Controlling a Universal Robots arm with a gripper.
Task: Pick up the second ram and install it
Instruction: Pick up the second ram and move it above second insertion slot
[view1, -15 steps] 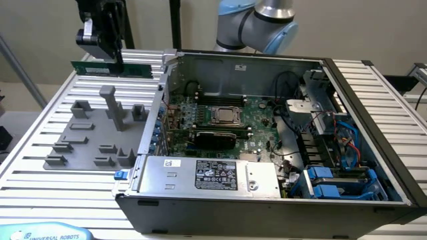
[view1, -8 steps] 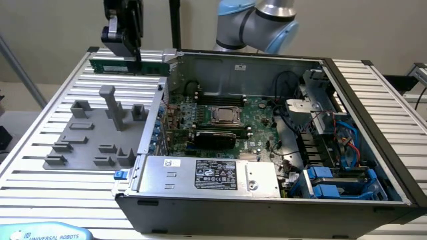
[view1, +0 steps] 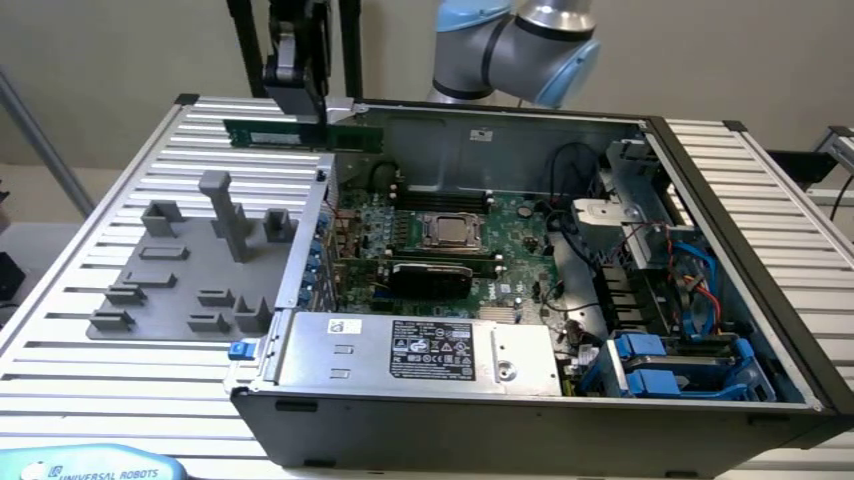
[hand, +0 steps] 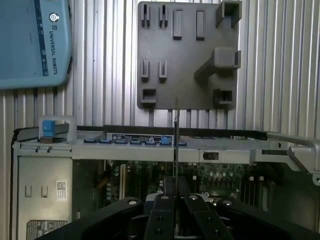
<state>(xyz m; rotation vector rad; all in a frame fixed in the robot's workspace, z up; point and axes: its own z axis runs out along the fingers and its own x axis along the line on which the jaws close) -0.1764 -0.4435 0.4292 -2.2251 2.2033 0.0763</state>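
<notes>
The second ram (view1: 274, 133), a long thin green board, hangs level in the air above the rear corner of the open computer case (view1: 534, 425) on the exterior view's left. My gripper (view1: 304, 112) is shut on it from above, near its middle. In the wrist view the ram (hand: 176, 135) appears edge-on as a thin upright line rising from between the black fingers (hand: 162, 210) of the gripper (hand: 175, 192). It hangs over the case wall, with the motherboard (view1: 441, 235) below and beside it.
A grey fixture plate (view1: 174, 280) with upright blocks lies on the ribbed table to the exterior view's left of the case. Inside the case are a black card (view1: 427, 275), a silver power supply (view1: 427, 350) and blue drive bays (view1: 667, 370). A blue teach pendant (view1: 94, 465) lies at the table's front.
</notes>
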